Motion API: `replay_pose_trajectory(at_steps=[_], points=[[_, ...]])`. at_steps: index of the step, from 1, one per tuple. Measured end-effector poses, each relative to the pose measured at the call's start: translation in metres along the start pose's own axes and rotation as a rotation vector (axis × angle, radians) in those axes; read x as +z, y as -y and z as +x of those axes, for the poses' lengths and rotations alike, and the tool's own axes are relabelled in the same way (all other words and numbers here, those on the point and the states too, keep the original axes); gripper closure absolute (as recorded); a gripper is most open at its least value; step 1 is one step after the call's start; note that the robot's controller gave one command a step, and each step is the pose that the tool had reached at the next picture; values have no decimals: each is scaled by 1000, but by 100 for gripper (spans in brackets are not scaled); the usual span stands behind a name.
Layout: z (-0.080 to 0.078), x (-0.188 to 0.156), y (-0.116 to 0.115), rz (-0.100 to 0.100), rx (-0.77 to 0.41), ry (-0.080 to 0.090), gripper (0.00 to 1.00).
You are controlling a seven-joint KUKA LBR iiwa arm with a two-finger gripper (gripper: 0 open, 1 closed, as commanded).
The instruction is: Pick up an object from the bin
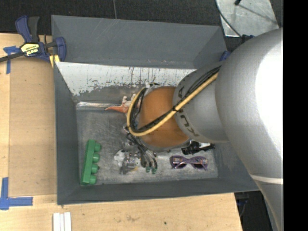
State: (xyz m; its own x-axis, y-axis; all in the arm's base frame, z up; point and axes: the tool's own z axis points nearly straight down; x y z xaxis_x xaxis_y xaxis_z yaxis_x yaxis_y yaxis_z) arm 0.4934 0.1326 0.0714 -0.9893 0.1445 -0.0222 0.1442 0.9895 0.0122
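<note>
Camera view: The arm [250, 105] entered from the right and angled steeply down into the bin [65, 129]. Its orange cover [161, 117], looped by a yellow cable [192, 97], sat over the middle of the floor. The gripper [143, 161] was low, near the front wall. Whether it was parted or closed could not be told.

The front wall lay close beyond the gripper. Bare floor stretched to its left, towards the back left corner.

A small silvery object [125, 160] lay at the gripper's left side, touching or nearly touching it; nothing was seen held. Purple sunglasses [189, 162] lay just to the gripper's right. A green studded block [91, 161] lay well to its left, along the left wall. An orange-pink piece [118, 108] lay behind the gripper, at the cover's left edge.
</note>
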Motion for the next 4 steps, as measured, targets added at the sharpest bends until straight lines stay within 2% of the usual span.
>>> replay_pose_trajectory(at_steps=[1, 4], points=[[3, -12, 2, 10, -6, -19, 100], [3, -73, 3, 14, -6, -26, 100]])
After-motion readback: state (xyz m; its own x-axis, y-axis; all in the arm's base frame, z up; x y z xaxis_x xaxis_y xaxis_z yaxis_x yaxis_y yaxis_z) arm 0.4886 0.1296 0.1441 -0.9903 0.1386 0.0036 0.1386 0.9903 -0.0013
